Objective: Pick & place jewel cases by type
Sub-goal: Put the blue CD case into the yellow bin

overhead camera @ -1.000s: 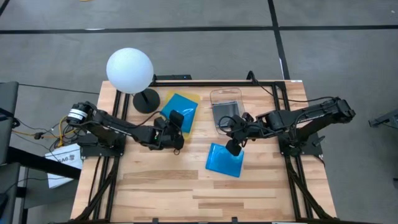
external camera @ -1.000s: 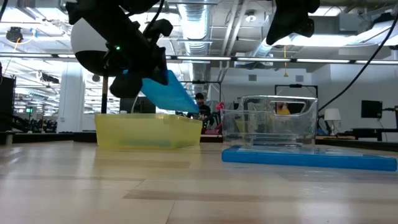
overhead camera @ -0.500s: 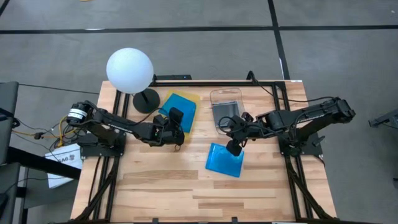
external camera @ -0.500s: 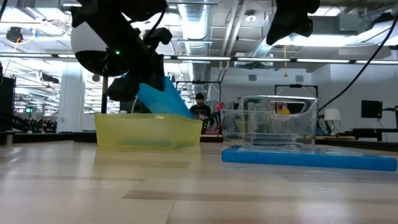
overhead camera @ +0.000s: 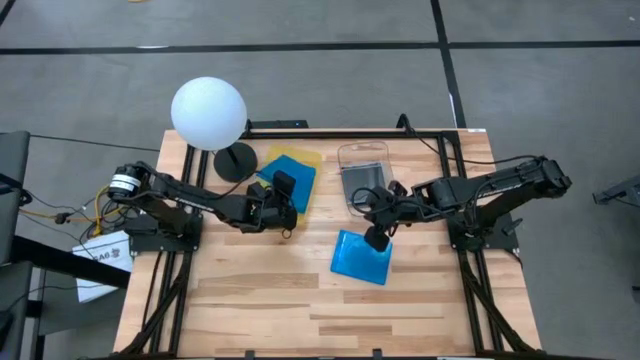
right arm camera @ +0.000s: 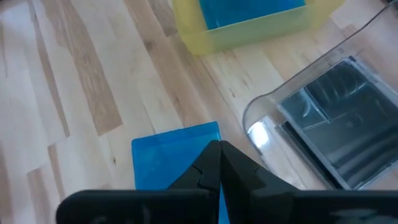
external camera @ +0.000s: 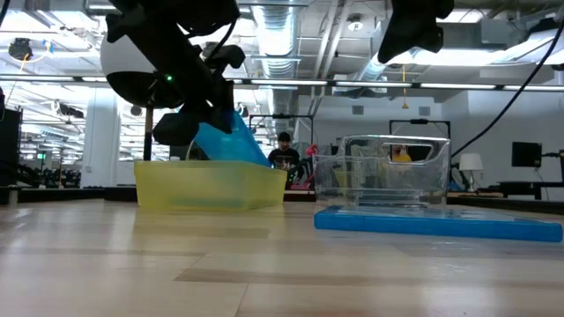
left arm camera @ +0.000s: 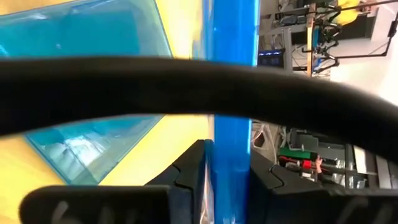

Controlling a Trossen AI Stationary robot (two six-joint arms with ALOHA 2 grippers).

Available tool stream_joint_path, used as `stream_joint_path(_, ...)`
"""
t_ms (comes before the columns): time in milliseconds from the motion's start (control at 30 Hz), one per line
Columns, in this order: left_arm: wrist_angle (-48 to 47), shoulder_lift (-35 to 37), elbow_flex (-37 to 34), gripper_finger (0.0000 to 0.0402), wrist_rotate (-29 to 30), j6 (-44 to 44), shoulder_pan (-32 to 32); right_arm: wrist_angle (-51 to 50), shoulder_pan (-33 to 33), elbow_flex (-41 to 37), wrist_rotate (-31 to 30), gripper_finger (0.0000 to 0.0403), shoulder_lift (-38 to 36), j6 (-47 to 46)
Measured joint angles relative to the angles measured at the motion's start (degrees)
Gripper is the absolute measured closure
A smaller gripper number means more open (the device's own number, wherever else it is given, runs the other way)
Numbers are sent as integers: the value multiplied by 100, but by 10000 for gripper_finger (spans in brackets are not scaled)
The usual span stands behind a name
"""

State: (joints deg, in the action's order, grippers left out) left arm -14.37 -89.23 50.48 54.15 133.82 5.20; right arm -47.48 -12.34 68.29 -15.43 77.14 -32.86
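Releasing flat glossy blue case (left arm camera: 233, 93): left tool (left arm camera: 227, 177).

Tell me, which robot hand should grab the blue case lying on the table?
Probably the right hand: it hangs shut high above the blue case on the table. The left hand is busy releasing another blue case over the yellow tray.

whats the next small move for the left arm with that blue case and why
Probably open further. The left gripper is letting go of a blue jewel case that hangs tilted, its lower edge already down behind the wall of the yellow tray, where another blue case lies. The right gripper waits over the blue case on the table.
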Motion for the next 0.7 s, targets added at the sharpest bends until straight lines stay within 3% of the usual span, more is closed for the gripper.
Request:
stream_joint_path(433,-34,-2,0,292,156,-44,145,1,0,0,203,403,0,56)
stream_joint_path(700,-37,-2,0,274,-396,-592,150,1,0,0,206,403,0,196)
